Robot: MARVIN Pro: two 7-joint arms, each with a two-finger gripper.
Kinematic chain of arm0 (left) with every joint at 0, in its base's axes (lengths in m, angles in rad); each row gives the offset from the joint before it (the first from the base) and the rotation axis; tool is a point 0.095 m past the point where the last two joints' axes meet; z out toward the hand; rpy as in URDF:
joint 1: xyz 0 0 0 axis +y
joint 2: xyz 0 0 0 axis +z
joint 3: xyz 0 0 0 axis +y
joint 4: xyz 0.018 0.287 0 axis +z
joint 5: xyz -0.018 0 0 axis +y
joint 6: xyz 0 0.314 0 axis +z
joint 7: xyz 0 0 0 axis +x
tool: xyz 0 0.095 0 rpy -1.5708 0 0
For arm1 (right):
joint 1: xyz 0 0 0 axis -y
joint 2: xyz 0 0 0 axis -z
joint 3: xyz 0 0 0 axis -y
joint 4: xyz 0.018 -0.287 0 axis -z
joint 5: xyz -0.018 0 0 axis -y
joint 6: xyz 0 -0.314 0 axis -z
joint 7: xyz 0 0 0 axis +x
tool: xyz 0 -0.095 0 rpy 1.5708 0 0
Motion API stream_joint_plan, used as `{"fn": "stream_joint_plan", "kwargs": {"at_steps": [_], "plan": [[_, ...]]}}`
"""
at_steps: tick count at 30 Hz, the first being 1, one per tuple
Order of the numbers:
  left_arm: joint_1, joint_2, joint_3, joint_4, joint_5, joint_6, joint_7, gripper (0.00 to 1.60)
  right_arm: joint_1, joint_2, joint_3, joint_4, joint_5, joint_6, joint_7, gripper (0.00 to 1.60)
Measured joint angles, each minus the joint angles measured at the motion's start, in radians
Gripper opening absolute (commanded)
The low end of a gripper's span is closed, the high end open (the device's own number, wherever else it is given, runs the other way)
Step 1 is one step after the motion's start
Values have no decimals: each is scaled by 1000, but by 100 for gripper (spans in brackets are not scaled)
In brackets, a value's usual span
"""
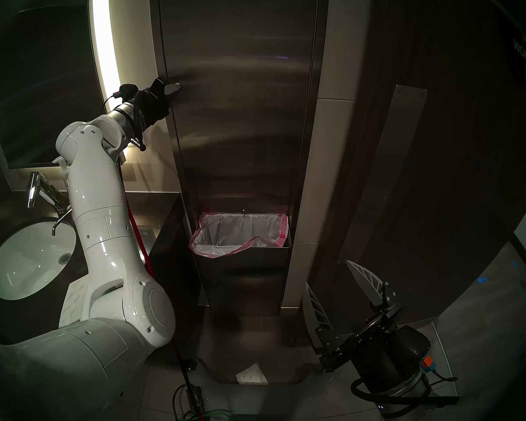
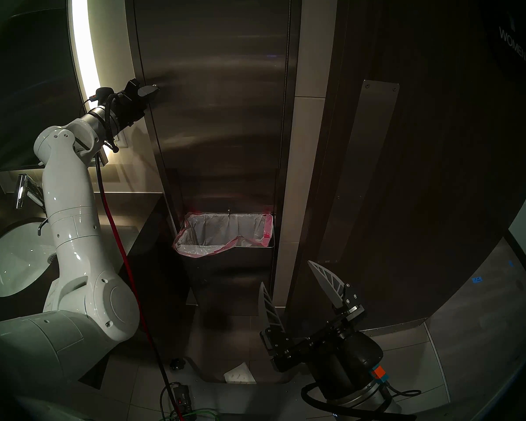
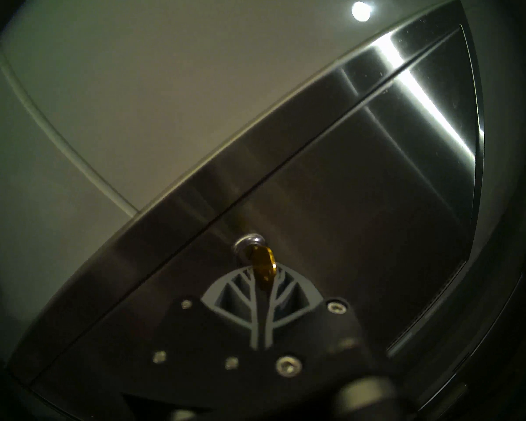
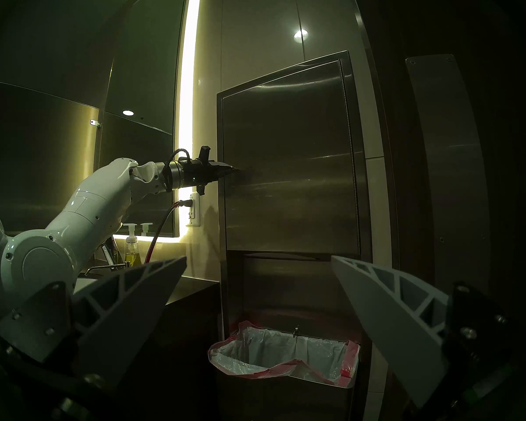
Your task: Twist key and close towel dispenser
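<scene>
The towel dispenser is a tall brushed steel cabinet set in the wall, and its long door lies flush in its frame. The small brass key sticks out of a round silver lock disc at the door's left edge. My left gripper is raised to the lock and shut on the key's head; it also shows in the left wrist view. My right gripper is open and empty, low to the dispenser's right. The pink-rimmed bin liner hangs in the lower bin. Folded paper towels show on the counter by the sink.
A dark wooden door with a steel push plate stands right of the dispenser. A white sink and faucet sit on the left counter, with soap bottles. A paper scrap and cables lie on the floor.
</scene>
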Motion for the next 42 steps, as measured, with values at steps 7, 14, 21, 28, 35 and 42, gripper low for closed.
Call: {"fn": "stream_joint_plan", "kwargs": {"at_steps": [7, 14, 21, 28, 35, 42], "plan": [[-17, -47, -38, -2, -36, 3, 62, 0, -1, 0, 1, 0, 0, 1, 0, 160], [-32, -87, -59, -13, -67, 2, 132, 0, -3, 0, 1, 0, 0, 1, 1, 160], [-38, -119, -52, -37, -83, -13, 205, 0, -5, 0, 2, 0, 0, 2, 1, 160], [-41, -149, -29, -72, -96, -34, 251, 160, -6, -1, 2, 0, 1, 2, 2, 160], [-57, -187, 5, -116, -109, -60, 303, 160, -7, -1, 2, 0, 1, 2, 3, 160], [-57, -214, 19, -143, -111, -89, 367, 160, -7, -2, 3, 0, 1, 3, 3, 160]]}}
